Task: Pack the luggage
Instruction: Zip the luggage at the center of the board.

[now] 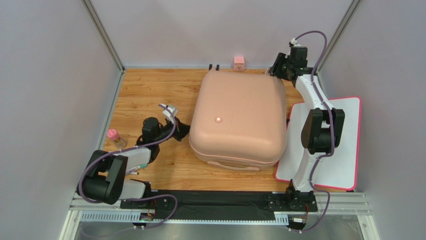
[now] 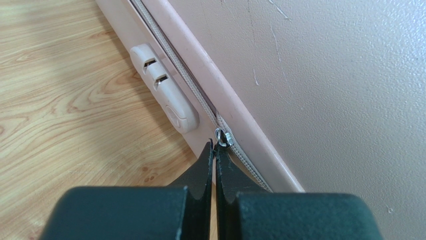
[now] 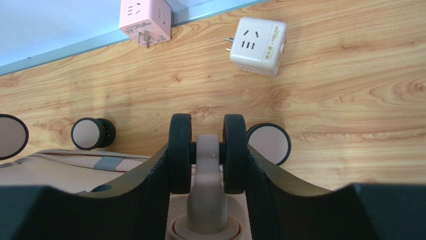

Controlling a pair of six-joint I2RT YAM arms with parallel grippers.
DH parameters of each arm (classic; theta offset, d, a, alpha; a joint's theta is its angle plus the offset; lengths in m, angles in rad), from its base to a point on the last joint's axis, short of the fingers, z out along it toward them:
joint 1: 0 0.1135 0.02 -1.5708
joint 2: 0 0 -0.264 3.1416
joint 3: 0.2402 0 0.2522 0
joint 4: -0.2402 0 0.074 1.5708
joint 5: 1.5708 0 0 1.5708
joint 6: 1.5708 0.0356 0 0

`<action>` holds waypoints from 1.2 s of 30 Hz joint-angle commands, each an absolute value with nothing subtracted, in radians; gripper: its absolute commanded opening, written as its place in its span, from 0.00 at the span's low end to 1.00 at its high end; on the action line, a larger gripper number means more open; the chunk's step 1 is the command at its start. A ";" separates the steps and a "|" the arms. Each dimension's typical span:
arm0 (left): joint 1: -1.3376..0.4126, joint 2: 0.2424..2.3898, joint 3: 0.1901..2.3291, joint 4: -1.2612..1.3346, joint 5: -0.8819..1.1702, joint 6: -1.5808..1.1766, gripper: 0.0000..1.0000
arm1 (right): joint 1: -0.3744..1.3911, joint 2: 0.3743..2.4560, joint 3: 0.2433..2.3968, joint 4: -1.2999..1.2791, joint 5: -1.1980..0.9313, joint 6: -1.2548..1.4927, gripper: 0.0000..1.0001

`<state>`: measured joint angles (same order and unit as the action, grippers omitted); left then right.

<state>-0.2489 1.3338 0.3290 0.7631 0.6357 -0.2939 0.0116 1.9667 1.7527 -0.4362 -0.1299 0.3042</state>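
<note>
The luggage (image 1: pixel 237 120), a pale pink hard-shell suitcase, lies closed and flat in the middle of the wooden table. My left gripper (image 1: pixel 186 131) is at its left side. In the left wrist view the gripper (image 2: pixel 216 145) is shut, its tips meeting at the silver ring of the zipper pull (image 2: pixel 222 136), just past the combination lock (image 2: pixel 165 90). My right gripper (image 1: pixel 274 70) reaches over the suitcase's far right corner. In the right wrist view this gripper (image 3: pixel 207 152) is shut on a black double caster wheel (image 3: pixel 180 150), one finger pressed on each side.
A pink plug cube (image 3: pixel 145 20) and a white plug cube (image 3: pixel 257 45) sit by the back wall. Other caster wheels (image 3: pixel 92 133) stick out nearby. A flat white board with a pink rim (image 1: pixel 345 145) lies at the right, and a small pink-capped bottle (image 1: pixel 115 137) at the left.
</note>
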 commanded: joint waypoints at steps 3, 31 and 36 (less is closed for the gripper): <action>-0.273 1.379 0.425 0.799 0.626 -0.252 0.00 | 0.138 2.011 1.620 -0.428 -0.253 0.190 0.00; -0.288 1.480 0.520 0.842 0.630 -0.264 0.00 | 0.267 2.029 1.647 -0.360 -0.253 0.063 0.00; -0.319 1.392 0.433 0.848 0.621 -0.258 0.00 | 0.353 2.074 1.715 -0.385 -0.268 0.014 0.00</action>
<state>-0.2489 1.4422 0.4397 0.7269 0.5667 -0.2432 0.1062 1.9934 1.7340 -0.2043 0.0742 0.1104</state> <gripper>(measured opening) 0.003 0.494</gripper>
